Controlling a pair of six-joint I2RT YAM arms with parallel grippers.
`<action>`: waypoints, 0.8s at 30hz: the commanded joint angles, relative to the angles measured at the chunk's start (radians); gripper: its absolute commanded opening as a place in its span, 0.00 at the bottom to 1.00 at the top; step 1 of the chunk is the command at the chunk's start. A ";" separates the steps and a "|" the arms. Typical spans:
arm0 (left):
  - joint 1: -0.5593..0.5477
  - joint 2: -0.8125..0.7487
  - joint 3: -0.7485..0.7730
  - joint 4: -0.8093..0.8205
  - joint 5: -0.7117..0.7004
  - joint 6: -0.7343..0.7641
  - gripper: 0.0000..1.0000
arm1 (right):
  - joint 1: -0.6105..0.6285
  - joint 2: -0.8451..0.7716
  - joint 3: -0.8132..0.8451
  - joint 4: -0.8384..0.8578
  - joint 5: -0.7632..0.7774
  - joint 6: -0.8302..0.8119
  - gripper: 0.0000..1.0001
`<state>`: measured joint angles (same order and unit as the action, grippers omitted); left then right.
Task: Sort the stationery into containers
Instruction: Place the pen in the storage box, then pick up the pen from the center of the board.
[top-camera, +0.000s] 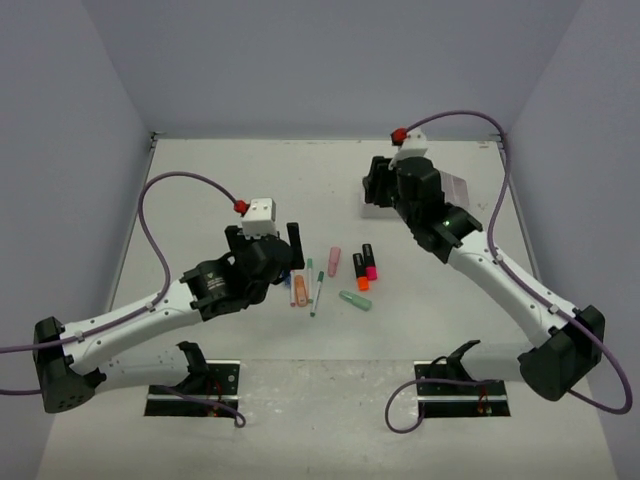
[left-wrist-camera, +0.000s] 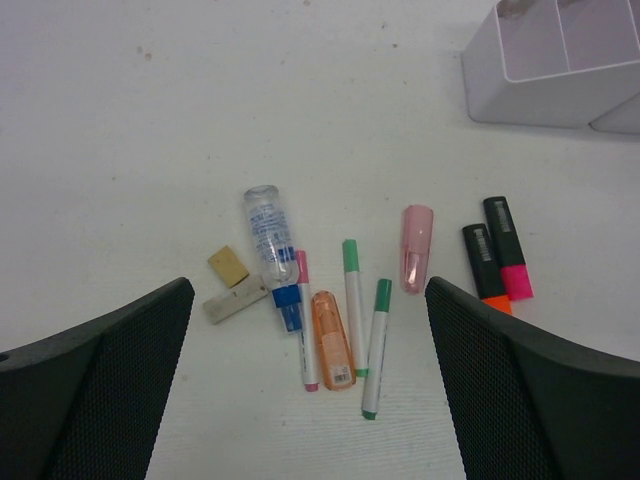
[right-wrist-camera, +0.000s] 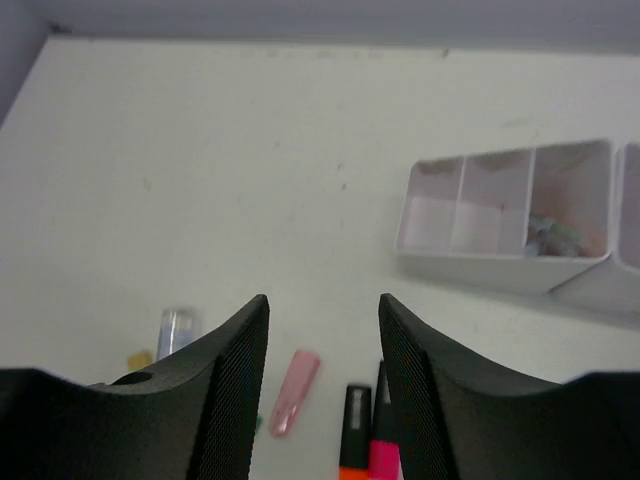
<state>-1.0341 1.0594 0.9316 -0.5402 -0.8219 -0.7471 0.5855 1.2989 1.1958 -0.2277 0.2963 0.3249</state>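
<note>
My left gripper (left-wrist-camera: 308, 288) is wide open and holds nothing. Under it, well short of the white organizer (left-wrist-camera: 560, 85), lie two green-capped pens (left-wrist-camera: 353, 305). Their long way runs toward the organizer, caps at the far end. The highlighters (left-wrist-camera: 497, 262) point their black ends at it. Bare table (left-wrist-camera: 300, 100) lies between. My right gripper (right-wrist-camera: 323, 305) is half open and empty. Something blurry sits in one organizer box.

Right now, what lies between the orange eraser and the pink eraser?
Two green-capped pens lie between orange eraser and pink eraser, seen in the left wrist view.
</note>
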 joint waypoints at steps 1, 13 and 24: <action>0.006 -0.002 0.068 -0.104 -0.047 -0.045 1.00 | 0.076 0.065 -0.102 -0.299 -0.100 0.099 0.49; 0.005 0.026 -0.010 0.007 0.070 -0.006 1.00 | 0.091 0.256 -0.201 -0.271 -0.029 0.166 0.47; 0.005 0.043 -0.047 0.080 0.146 0.013 1.00 | 0.056 0.371 -0.184 -0.246 -0.060 0.167 0.41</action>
<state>-1.0340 1.1113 0.8919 -0.5285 -0.6984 -0.7548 0.6597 1.6561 0.9779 -0.5003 0.2366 0.4770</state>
